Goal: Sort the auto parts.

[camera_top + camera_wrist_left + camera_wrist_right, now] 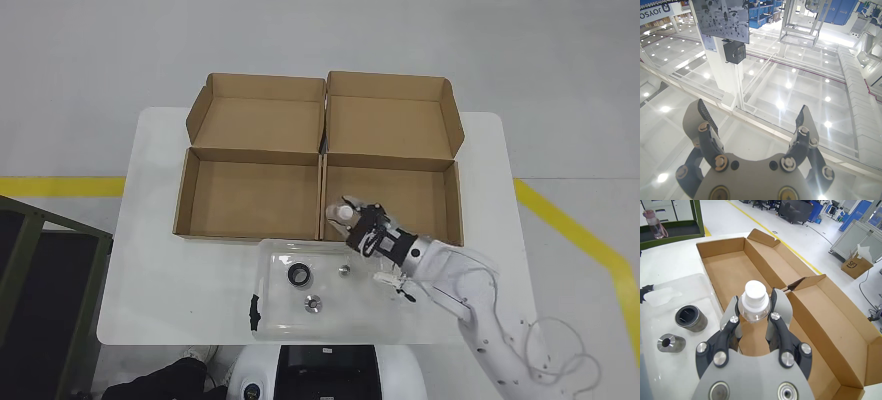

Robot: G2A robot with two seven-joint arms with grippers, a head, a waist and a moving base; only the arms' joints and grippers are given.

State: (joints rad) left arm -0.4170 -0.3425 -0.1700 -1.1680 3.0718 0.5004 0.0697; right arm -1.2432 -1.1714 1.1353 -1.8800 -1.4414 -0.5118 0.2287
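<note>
desk: white, carries everything.
R box: cardboard, lid open, just behind tray's right half; floor bare.
L box: same type, behind tray's left half; bare.
tray: clear plastic, holds the loose parts.
L pincer: faces ceiling, jaws apart, empty.
R pincer: clamped on capped bulb, just past tray's back rim, over R box's near corner by the L box wall.
steel bushing: in tray; prob. heavy, stiff, slick. Take across outer wall.
slotted steel sleeve: in tray, beside bushing; same handling.
capped bulb: clear round body, white cap. Prob. light, smooth, maybe fragile. Held at the shoulder under the cap; round sides could slip, so go easy on squeeze.
</note>
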